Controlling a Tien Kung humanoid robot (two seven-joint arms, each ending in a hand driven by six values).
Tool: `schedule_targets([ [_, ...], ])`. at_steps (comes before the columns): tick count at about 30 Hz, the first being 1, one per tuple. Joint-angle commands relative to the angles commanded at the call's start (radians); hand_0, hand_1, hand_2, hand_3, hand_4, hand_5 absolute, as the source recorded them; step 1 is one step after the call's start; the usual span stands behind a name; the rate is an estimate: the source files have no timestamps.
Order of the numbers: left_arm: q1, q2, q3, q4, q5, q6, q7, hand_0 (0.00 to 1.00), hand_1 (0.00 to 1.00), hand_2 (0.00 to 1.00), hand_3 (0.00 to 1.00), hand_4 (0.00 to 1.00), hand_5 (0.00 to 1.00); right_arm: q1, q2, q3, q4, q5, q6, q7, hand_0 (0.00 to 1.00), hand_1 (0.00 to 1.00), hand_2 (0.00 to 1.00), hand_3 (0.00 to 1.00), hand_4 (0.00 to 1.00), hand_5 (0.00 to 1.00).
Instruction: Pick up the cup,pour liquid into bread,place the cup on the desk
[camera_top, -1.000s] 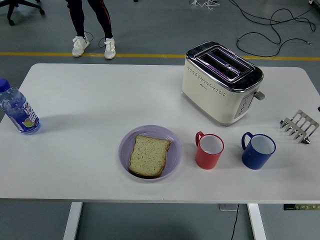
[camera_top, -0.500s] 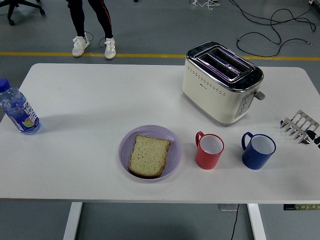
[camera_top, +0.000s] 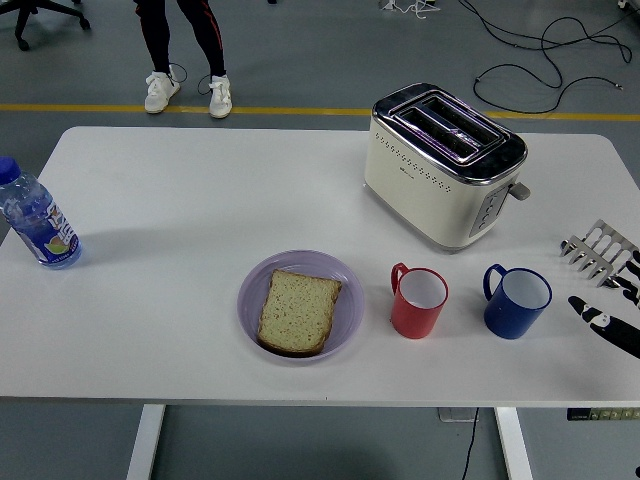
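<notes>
A red cup (camera_top: 418, 301) stands upright right of a purple plate (camera_top: 348, 300) that holds one slice of bread (camera_top: 297, 311). A blue cup (camera_top: 516, 300) stands to the right of the red one. My right hand (camera_top: 612, 306) shows only partly at the right edge, its black fingers (camera_top: 596, 317) stretched out and spread toward the blue cup, a short gap away, holding nothing. The left hand is out of view.
A cream toaster (camera_top: 443, 165) stands behind the cups. A metal toast rack (camera_top: 597, 250) sits at the right edge, just behind my right hand. A water bottle (camera_top: 35, 220) stands at the far left. A person's legs (camera_top: 185, 50) show beyond the table.
My right hand has come in from the right edge, from barely visible fingertips to spread fingers reaching left toward the blue cup. Nothing on the table has moved.
</notes>
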Motion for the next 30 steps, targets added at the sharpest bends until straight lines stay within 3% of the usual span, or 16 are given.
schedule_targets([
  [9,-0.002,0.0,0.009,0.0,-0.006,-0.001,0.0,0.656,0.688,0.706,0.591,0.307,0.879,0.043,0.022,-0.082,-0.074,-0.014,-0.023,0.039,0.917,0.866,0.957,0.998,0.998,0.137],
  [14,-0.004,0.0,0.01,0.0,-0.012,-0.001,0.0,0.656,0.688,0.706,0.591,0.307,0.88,0.048,0.028,-0.131,-0.078,-0.006,-0.019,0.047,0.919,0.867,0.956,0.998,0.998,0.137],
  [23,-0.005,0.0,0.012,0.0,-0.015,-0.003,0.0,0.656,0.688,0.706,0.591,0.306,0.879,0.065,0.034,-0.171,-0.098,0.009,-0.028,0.059,0.923,0.867,0.956,0.998,0.998,0.136],
  [30,-0.005,0.0,0.011,0.0,-0.011,-0.004,0.001,0.656,0.688,0.706,0.591,0.306,0.878,0.117,0.063,-0.188,-0.161,0.037,-0.037,0.069,0.927,0.867,0.954,0.998,0.998,0.129],
])
